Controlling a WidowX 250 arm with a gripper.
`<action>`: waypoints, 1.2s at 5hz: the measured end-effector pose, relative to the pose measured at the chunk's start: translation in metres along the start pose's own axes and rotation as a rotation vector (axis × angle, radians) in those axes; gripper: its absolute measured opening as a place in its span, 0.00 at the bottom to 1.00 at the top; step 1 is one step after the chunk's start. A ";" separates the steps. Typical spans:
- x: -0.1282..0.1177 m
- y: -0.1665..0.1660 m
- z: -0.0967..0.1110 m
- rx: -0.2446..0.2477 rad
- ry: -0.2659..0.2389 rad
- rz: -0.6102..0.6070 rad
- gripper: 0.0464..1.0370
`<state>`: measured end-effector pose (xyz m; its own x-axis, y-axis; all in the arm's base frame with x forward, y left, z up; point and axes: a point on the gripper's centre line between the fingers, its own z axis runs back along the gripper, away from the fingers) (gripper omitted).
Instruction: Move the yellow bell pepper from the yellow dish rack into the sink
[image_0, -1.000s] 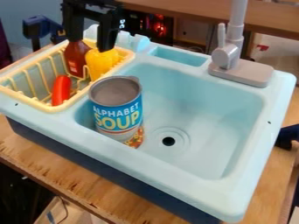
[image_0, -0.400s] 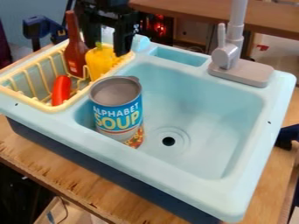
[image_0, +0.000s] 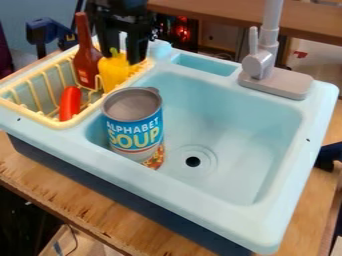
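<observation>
The black gripper (image_0: 121, 55) hangs at the upper left, over the back end of the yellow dish rack (image_0: 63, 121). Its fingers stand apart, one on each side of the stem end of a yellow pepper (image_0: 114, 73); whether they touch it I cannot tell. A brown bottle (image_0: 87, 62) stands upright in the rack, left of the pepper. A red sausage-shaped object (image_0: 69, 103) leans near the rack's front. The soup can (image_0: 135, 131) stands in the left part of the light-blue sink (image_0: 227, 117).
A grey faucet (image_0: 262, 65) rises from the sink's back rim, beside a small recessed tray (image_0: 205, 64). The sink unit rests on a wooden table (image_0: 67, 200). Behind it runs a wooden shelf (image_0: 220, 14), and a blue clamp (image_0: 47, 31) stands at the back left.
The gripper has moved right from over the bottle to the pepper, uncovering the bottle's neck. Since the middle frame it has shifted slightly left and its fingers look a little closer together.
</observation>
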<state>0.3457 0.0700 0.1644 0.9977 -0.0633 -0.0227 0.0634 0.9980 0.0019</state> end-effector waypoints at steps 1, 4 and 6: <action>0.000 0.001 -0.001 0.001 0.002 -0.037 0.44; -0.009 -0.002 0.016 -0.033 0.025 -0.092 0.09; -0.013 -0.036 0.074 -0.041 -0.043 -0.180 0.06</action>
<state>0.3317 0.0347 0.2385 0.9704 -0.2402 0.0233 0.2410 0.9697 -0.0395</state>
